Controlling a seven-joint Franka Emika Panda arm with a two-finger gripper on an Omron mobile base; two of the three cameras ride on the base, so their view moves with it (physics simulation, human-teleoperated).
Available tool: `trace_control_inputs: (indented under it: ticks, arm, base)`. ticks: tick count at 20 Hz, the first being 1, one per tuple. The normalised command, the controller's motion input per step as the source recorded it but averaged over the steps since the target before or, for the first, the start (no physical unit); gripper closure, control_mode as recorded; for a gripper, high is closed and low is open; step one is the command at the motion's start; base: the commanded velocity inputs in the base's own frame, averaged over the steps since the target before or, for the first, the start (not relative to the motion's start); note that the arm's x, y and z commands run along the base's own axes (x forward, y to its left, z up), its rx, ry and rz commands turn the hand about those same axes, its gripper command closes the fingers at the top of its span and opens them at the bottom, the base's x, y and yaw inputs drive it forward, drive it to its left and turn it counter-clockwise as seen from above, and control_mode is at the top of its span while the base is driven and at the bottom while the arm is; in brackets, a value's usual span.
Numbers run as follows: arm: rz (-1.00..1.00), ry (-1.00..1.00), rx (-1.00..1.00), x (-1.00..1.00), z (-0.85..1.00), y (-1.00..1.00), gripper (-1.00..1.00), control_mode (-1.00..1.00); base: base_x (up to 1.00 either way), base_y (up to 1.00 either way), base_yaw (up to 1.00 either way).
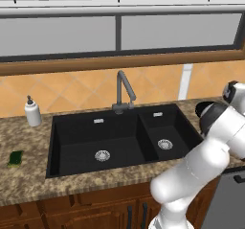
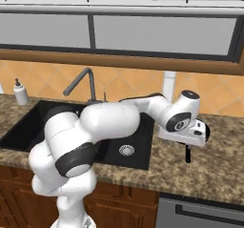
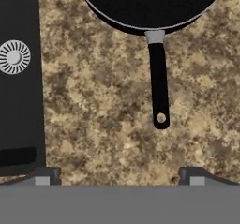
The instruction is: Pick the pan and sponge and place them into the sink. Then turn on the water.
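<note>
The jaws stand wide apart with nothing between them, their two tips far apart at the bottom of the hand view, hanging over bare speckled surface (image 3: 103, 124) right of the sink. The gripper (image 2: 188, 153) points straight down above the granite. Just ahead of the tips lies the pan (image 3: 150, 3), flat on the surface, its straight black handle (image 3: 159, 87) pointing back toward the jaws and ending between them but apart from both. A strip of open surface separates the pan from the sink (image 1: 72, 127). Both basins hold nothing but their silver drains; the smaller basin's drain (image 3: 14, 56) is nearest the pan. The grey faucet (image 1: 123, 91) rises behind the divider. The sponge (image 1: 16, 158) sits on the surface left of the sink, about midway between the front and back edges, with the white soap bottle (image 1: 32, 112) behind it.
</note>
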Motion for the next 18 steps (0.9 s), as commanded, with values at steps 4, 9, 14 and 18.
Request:
trace_control_inputs:
  ticks: [4, 9, 14, 18]
  arm:
    - [0.11, 0.02, 0.0, 0.41, -0.34, -0.39, -1.0, -1.0]
    - [0.08, 0.02, 0.0, 0.31, -0.35, -0.3, -1.0, -1.0]
    - [0.02, 0.0, 0.0, 0.26, -0.29, -0.26, -1.0, -1.0]
    - [0.04, 0.0, 0.0, 0.36, -0.04, -0.39, -1.0, -1.0]
  base:
    - [0.0, 0.0, 0.0]
    - [0.0, 0.0, 0.0]
    - [0.0, 0.0, 0.0]
    - [0.0, 0.0, 0.0]
